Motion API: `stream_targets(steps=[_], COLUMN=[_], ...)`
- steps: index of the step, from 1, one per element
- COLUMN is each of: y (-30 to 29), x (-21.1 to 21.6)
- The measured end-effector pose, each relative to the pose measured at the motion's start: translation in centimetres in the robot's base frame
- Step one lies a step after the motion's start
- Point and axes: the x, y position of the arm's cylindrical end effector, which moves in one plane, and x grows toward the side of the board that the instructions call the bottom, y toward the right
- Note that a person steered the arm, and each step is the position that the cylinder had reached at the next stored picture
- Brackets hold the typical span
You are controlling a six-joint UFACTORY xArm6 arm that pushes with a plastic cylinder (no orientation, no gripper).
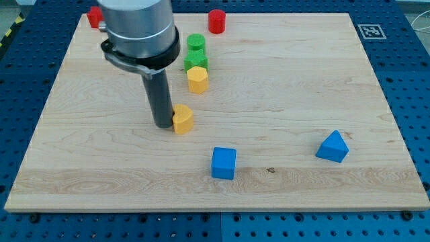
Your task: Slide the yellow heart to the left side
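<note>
Eight matte blocks sit on our pale wooden desk (pixel 282 94); my tip (pixel 163 125), fingerless and holding nothing, touches the yellow heart's (pixel 183 119) left side near centre.

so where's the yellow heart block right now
The yellow heart block sits left of the wooden board's centre, touching my tip on its left, below the yellow hexagon block.

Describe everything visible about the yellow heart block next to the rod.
The yellow heart is a small, matte, solid-looking block in uniform yellow-orange, standing flat on the wooden board near the middle. Its top face is lighter than its shaded sides. My tip sits right against its side toward the view's left, apparently touching. No other block touches it; a yellow hexagon stands apart toward the view's top.
</note>
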Motion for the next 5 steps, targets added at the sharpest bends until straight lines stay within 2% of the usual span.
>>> stream_targets(steps=[5], y=[1.3], x=[-0.3])
